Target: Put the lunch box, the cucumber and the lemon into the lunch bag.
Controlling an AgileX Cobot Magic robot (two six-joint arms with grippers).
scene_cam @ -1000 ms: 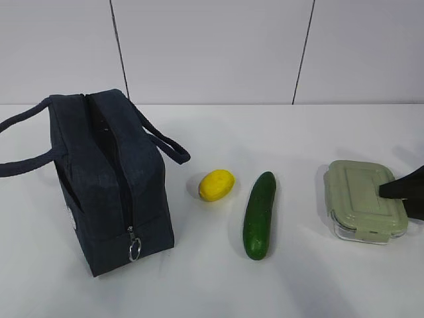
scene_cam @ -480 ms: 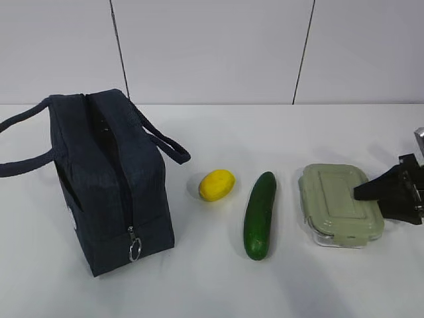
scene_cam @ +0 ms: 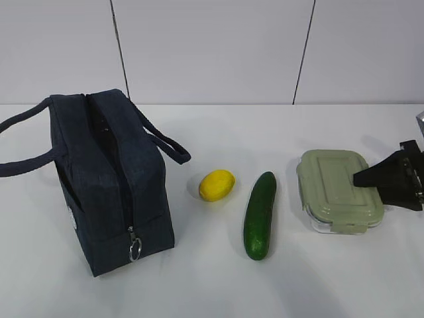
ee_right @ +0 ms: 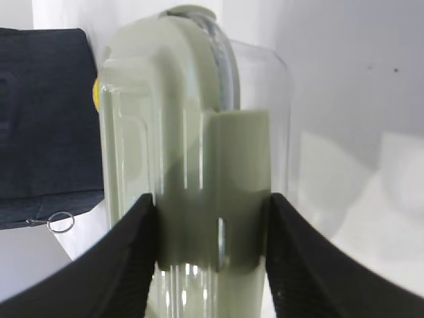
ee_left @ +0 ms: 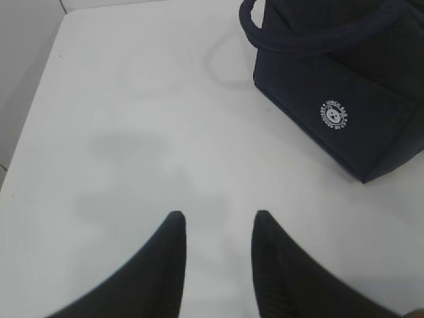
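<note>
Lunch box on the move — carried a little further left toward the bag.

The lunch bag [scene_cam: 109,179], lemon [scene_cam: 216,185] and cucumber [scene_cam: 260,214] lie unmoved on the surface; the left gripper [ee_left: 215,228] waits with jaws apart and empty, while the right gripper [ee_right: 212,218] — clamped on the lunch box [scene_cam: 339,190] — has brought it nearer the cucumber.

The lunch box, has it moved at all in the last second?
Yes. The lunch box, gripped by the right gripper, has slid left toward the cucumber, which stayed put, and the gap between them is narrower.
</note>
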